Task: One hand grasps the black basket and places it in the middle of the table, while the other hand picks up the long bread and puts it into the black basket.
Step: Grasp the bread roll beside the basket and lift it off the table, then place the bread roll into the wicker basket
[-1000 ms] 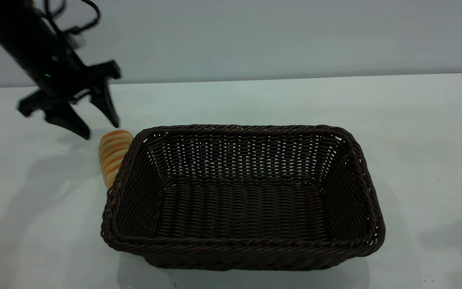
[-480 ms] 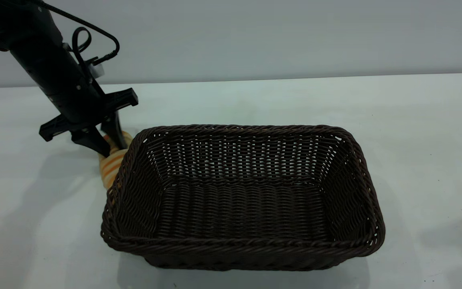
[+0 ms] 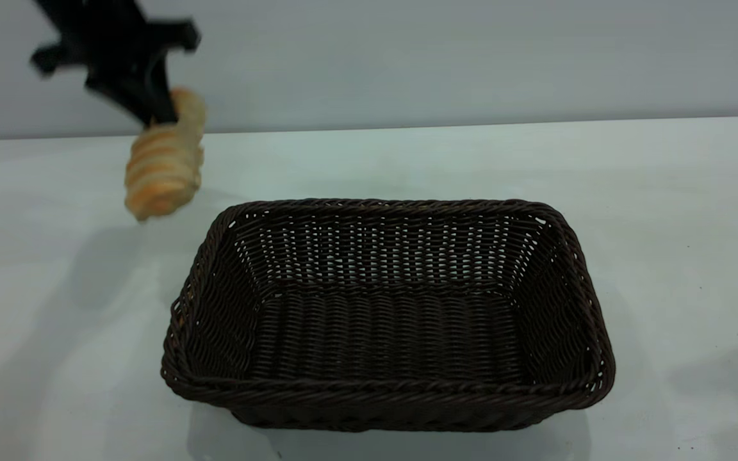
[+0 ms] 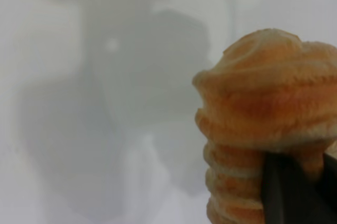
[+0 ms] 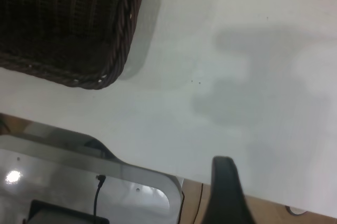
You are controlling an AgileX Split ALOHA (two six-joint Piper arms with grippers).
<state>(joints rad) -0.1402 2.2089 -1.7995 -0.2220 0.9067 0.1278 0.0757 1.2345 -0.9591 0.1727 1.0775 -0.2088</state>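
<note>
The black basket [image 3: 382,387] stands empty on the table [image 3: 664,192], about mid-table. My left gripper [image 3: 159,116] is shut on the upper end of the long bread [image 3: 164,157], which hangs well above the table, left of and behind the basket. In the left wrist view the striped bread [image 4: 263,113] takes up the right part of the frame over the table, with a black finger [image 4: 287,195] against it. My right gripper [image 5: 224,192] is out of the exterior view. It shows partly in its wrist view, near the table's edge and apart from a basket corner [image 5: 68,23].
A plain grey wall runs behind the table. In the right wrist view the table's edge sits over a silver metal frame [image 5: 79,182] with a cable. Bare tabletop lies left and right of the basket.
My left gripper came down onto the bread beside the basket's left wall, closed on it, and has lifted it up and slightly left. The basket has not moved.
</note>
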